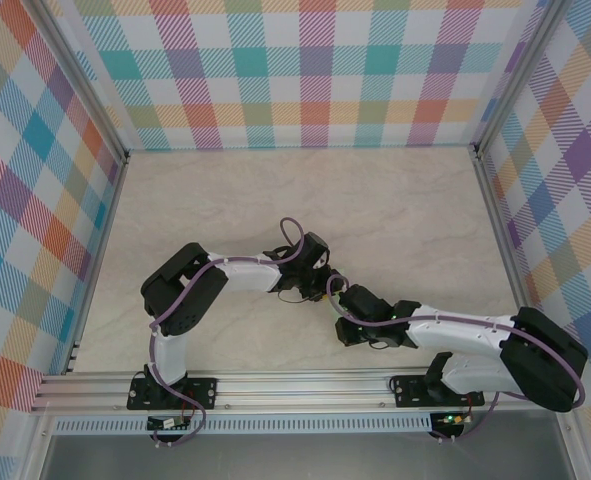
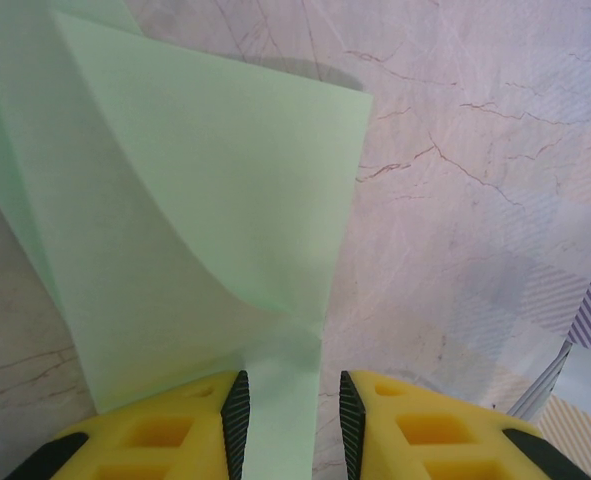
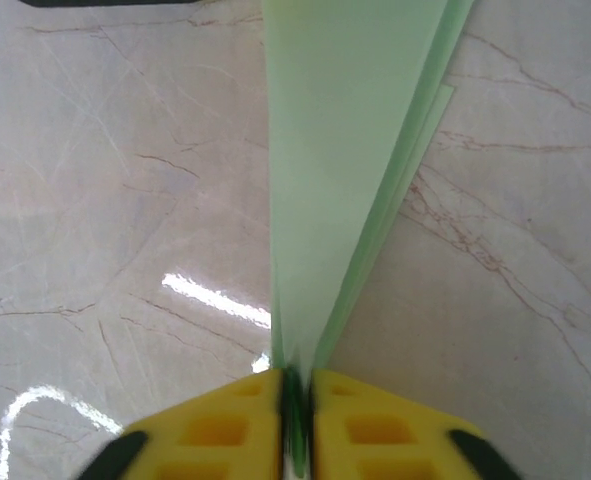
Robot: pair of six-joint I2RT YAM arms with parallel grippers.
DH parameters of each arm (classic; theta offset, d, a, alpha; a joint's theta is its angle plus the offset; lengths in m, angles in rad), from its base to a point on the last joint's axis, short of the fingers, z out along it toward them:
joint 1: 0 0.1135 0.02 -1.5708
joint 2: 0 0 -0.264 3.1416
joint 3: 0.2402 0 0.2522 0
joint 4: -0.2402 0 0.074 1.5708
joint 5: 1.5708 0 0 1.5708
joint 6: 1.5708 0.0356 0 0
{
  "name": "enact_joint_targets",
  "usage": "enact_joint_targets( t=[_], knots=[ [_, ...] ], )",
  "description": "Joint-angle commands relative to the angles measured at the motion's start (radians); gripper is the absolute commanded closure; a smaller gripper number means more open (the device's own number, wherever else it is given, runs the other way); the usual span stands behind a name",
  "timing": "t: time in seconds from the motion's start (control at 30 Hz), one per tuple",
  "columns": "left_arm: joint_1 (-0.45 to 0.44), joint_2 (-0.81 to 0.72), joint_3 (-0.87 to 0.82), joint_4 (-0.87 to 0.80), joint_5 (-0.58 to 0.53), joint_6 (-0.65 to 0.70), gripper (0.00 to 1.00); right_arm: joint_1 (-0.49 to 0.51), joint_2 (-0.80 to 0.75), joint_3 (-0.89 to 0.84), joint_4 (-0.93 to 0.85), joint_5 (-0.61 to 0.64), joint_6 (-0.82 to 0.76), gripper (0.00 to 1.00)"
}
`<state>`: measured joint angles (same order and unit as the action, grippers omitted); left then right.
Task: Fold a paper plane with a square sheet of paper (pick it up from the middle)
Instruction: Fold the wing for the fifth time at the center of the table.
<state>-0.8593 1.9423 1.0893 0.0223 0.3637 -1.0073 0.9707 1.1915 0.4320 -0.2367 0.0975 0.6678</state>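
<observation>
From above, both arms met over the middle of the counter (image 1: 405, 210). Up close, the right pincer (image 3: 295, 425) was clamped on the folded pale-green paper (image 3: 345, 150), held edge-on. The left pincer (image 2: 290, 425) stood parted around a curling flap, and I couldn't tell whether it gripped.

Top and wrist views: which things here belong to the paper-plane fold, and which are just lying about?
Part of the job:
- pale-green paper, partly folded
- right gripper, pinching it
- left gripper, fingers apart around it

Just there:
- table top
- plaid walls
- aluminium rail at the near edge
</observation>
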Motion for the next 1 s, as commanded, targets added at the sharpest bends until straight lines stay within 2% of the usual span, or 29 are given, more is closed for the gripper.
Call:
enact_joint_targets(
  t=[0.0, 0.07, 0.1, 0.2, 0.3, 0.77, 0.97],
  knots=[
    [-0.014, 0.01, -0.023, -0.025, -0.022, -0.011, 0.67, -0.001, -0.108, -0.025, -0.034, 0.001, 0.016, 0.68],
    [-0.014, 0.009, -0.025, -0.025, -0.022, -0.011, 0.67, -0.043, -0.195, -0.053, -0.034, -0.033, 0.042, 0.59],
    [-0.014, 0.007, -0.027, -0.025, -0.022, -0.011, 0.68, -0.091, -0.231, -0.076, -0.013, -0.093, 0.045, 0.56],
    [-0.014, 0.004, -0.029, -0.028, -0.023, -0.01, 0.68, -0.233, -0.3, -0.131, 0.064, -0.266, 0.093, 0.55],
    [-0.014, 0.003, -0.031, -0.028, -0.025, -0.01, 0.68, -0.297, -0.312, -0.148, 0.105, -0.364, 0.12, 0.59],
    [-0.022, -0.002, -0.039, -0.027, -0.028, -0.011, 0.68, -0.305, -0.21, -0.191, 0.244, -0.403, 0.201, 0.74],
    [-0.024, -0.003, -0.037, -0.028, -0.026, -0.011, 0.68, -0.306, -0.169, -0.184, 0.244, -0.395, 0.203, 0.75]
  ],
)
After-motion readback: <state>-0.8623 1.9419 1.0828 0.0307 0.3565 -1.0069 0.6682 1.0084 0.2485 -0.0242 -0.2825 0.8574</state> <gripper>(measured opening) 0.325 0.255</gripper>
